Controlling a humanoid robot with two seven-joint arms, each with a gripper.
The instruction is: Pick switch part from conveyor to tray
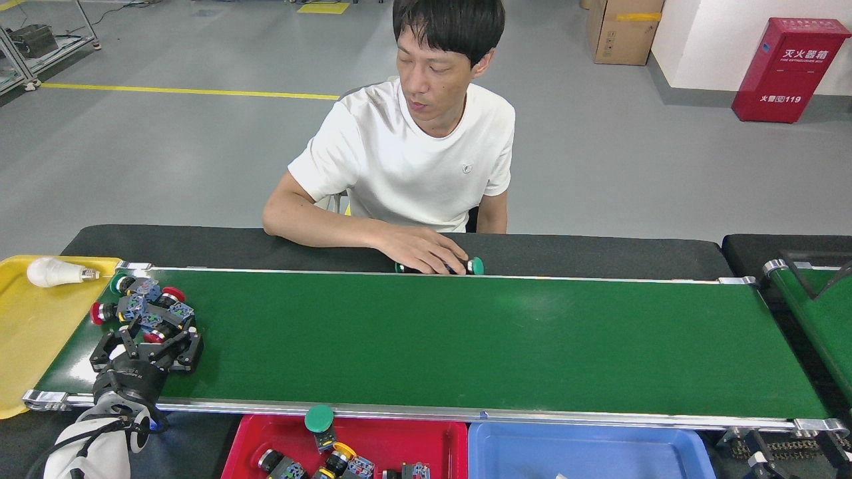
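The left gripper (pixel 148 342) is hanging over the near-left end of the conveyor (pixel 466 339), its black fingers (pixel 191 348) closing around the near edge of a heap of switch parts (pixel 141 309). I cannot tell whether the pads are actually touching the red-capped part sitting between them. The heap is lying at the belt's far-left end, just beside the yellow tray (pixel 30 332), where a white light bulb (pixel 56 271) is resting near the far edge.

The right gripper is showing only as dark metal at the near-right corner, too little to say how its jaws are standing.

Across the belt a person is sitting, one hand (pixel 426 251) covering a green-capped switch (pixel 474 266) on the black padding just past the far rail.

On the near side, a red tray (pixel 446 442) is holding several more switch parts, and a blue tray (pixel 586 452) is sitting just right of it.
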